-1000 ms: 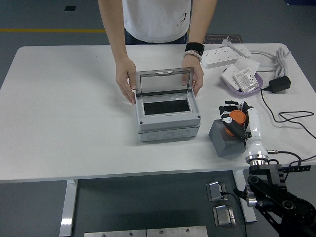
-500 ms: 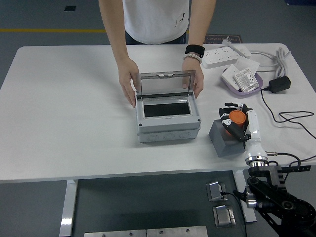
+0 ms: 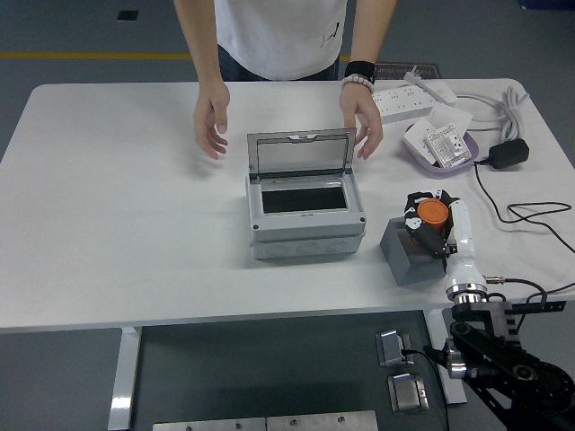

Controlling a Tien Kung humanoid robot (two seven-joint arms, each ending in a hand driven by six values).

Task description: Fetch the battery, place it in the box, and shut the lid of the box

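Orange battery [image 3: 432,212] sits atop a grey block [image 3: 409,252], its lower part hidden by the right hand [image 3: 429,222], whose black fingers appear curled around it, though the grip is hard to make out. Left of it the grey box [image 3: 305,212] stands with lid [image 3: 299,153] raised. Both of the person's hands [image 3: 212,126] have let go since a second ago.

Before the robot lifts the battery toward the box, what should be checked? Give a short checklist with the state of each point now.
1. Right hand fingers closed on the orange battery: ok.
2. Battery free of the grey holder: cannot tell.
3. Box lid open, upright: ok.
4. Inside of box empty: ok.
5. Person's hands off the box: ok, though near the lid.
6. Black cable clear of the arm: cannot tell.
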